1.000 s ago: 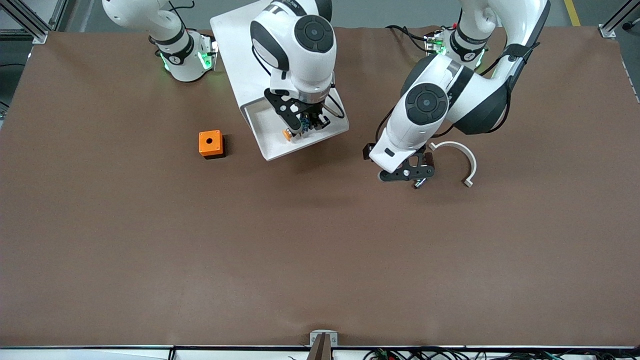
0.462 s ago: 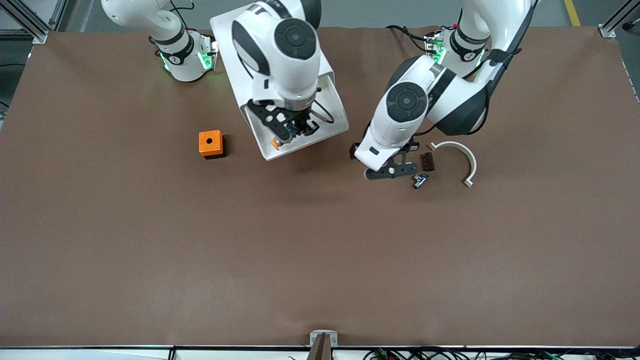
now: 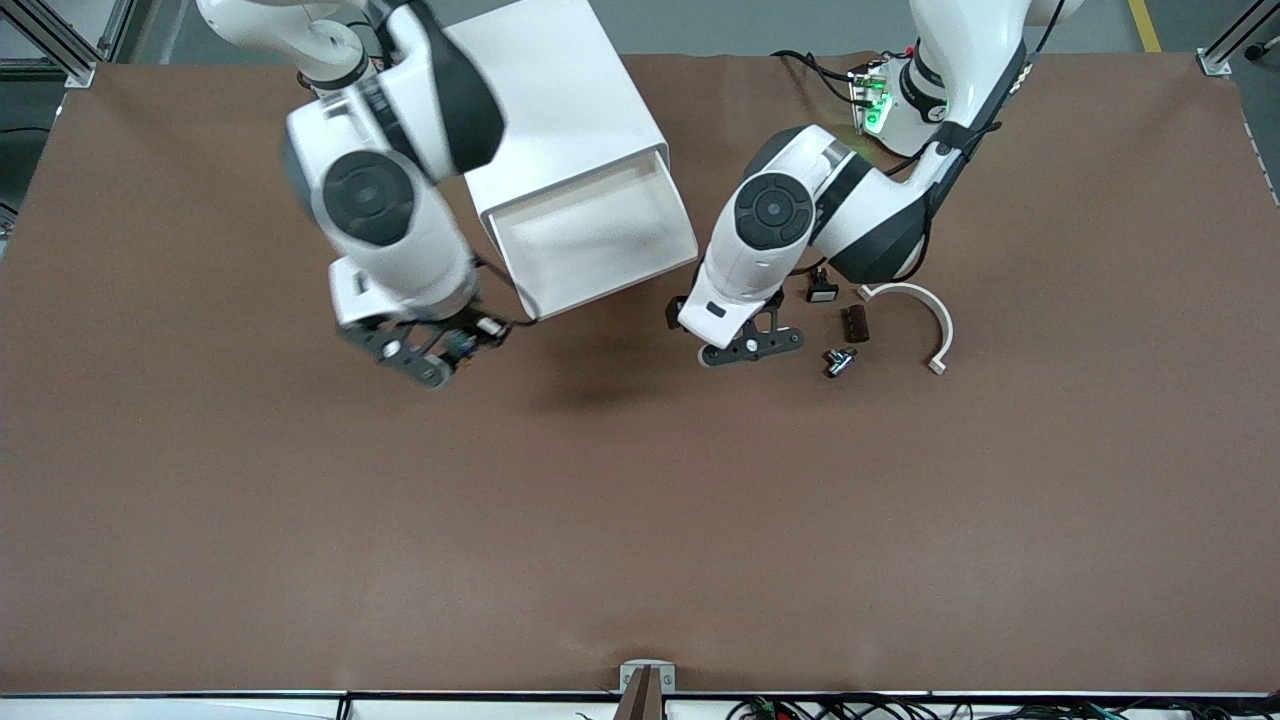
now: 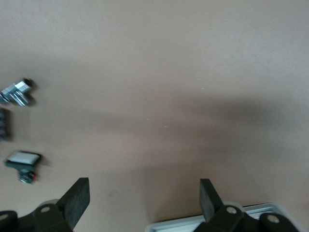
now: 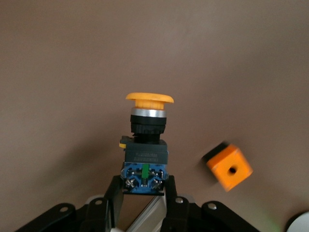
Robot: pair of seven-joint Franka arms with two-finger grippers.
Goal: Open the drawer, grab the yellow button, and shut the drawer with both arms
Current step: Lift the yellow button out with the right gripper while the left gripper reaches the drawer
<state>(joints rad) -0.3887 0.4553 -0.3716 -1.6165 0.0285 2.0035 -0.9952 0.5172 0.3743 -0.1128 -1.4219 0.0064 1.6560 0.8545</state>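
A white curved piece (image 3: 932, 322), dark block (image 3: 854, 323), metal fitting (image 3: 838, 361) and black-and-white part (image 3: 822, 290) lie grouped together.

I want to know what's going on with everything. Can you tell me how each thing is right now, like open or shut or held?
drawer: pulled open, nothing seen inside.
button: held up over the table by the right claw.
right claw: shut on the button's blue base.
left claw: open, holding nothing, over the table beside the drawer.
orange box: sitting on the table, hole showing.
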